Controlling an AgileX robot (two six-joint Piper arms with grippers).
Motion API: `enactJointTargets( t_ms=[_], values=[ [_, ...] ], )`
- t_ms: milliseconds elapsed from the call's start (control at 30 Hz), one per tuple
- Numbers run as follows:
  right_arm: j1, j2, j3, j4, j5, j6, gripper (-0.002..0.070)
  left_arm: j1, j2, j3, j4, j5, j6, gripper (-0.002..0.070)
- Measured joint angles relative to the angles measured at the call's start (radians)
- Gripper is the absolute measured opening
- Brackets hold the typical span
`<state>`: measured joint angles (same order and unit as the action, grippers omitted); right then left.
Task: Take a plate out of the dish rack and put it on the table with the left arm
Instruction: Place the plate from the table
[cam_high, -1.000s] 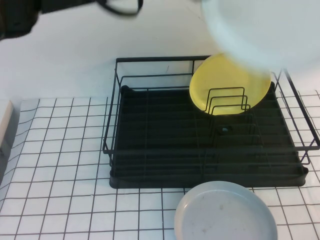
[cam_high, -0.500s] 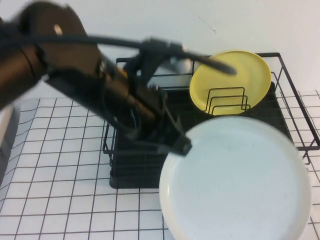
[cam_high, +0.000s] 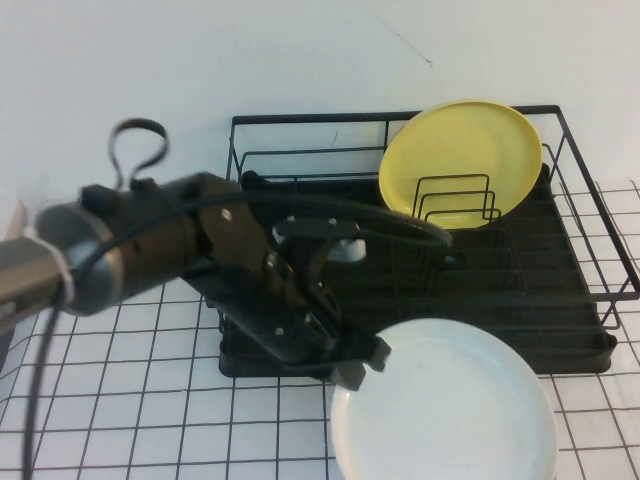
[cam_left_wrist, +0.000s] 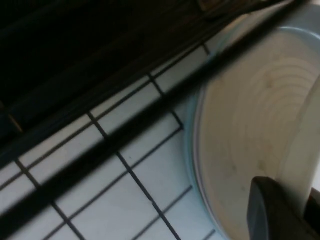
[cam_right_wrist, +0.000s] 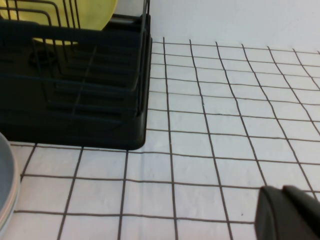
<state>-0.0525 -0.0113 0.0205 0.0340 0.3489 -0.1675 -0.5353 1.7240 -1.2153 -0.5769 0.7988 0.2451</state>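
My left gripper (cam_high: 360, 366) is shut on the rim of the white plate (cam_high: 445, 412) and holds it low over the table (cam_high: 120, 400), just in front of the black dish rack (cam_high: 300, 125). In the left wrist view a dark finger (cam_left_wrist: 267, 212) presses the plate's rim (cam_left_wrist: 300, 160), my left gripper (cam_left_wrist: 295, 202) being closed around it. The dull grey plate (cam_left_wrist: 240, 125) lies right under it and is hidden in the high view. My right gripper (cam_right_wrist: 281, 194) is shut and empty, low over the table to the right of the rack; it is outside the high view.
A yellow plate (cam_high: 460, 160) stands upright in the wire dividers at the rack's back right. The left arm (cam_high: 170, 245) stretches across the rack's left front corner. The grey plate's edge (cam_right_wrist: 5, 185) shows beside the rack (cam_right_wrist: 75, 100) in the right wrist view.
The white plate has come down from high at the back right to low in front of the rack, over the grey plate. The left arm has swung in and lowered with it.
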Motion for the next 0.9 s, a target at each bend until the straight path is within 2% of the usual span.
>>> enactJointTargets(
  t_ms=[233, 367, 567, 667, 833, 900],
  values=[
    [0.0, 0.0, 0.0, 0.0, 0.0, 0.0, -0.0003, -0.103, 0.092, 0.0, 0.118, -0.126, -0.141, 0.0005],
    [0.0, 0.0, 0.0, 0.0, 0.0, 0.0, -0.0003, -0.109, 0.106, 0.0, 0.179, -0.168, -0.209, 0.0005],
    [0.0, 0.0, 0.0, 0.0, 0.0, 0.0, -0.0003, -0.109, 0.11, 0.0, 0.193, -0.203, -0.216, 0.001],
    [0.0, 0.0, 0.0, 0.0, 0.0, 0.0, -0.0003, -0.109, 0.11, 0.0, 0.193, -0.208, -0.176, 0.0084],
    [0.0, 0.0, 0.0, 0.0, 0.0, 0.0, -0.0003, -0.109, 0.11, 0.0, 0.187, -0.185, -0.146, 0.0364],
    [0.0, 0.0, 0.0, 0.0, 0.0, 0.0, -0.0003, -0.109, 0.108, 0.0, 0.184, -0.174, -0.127, 0.0419]
  ],
)
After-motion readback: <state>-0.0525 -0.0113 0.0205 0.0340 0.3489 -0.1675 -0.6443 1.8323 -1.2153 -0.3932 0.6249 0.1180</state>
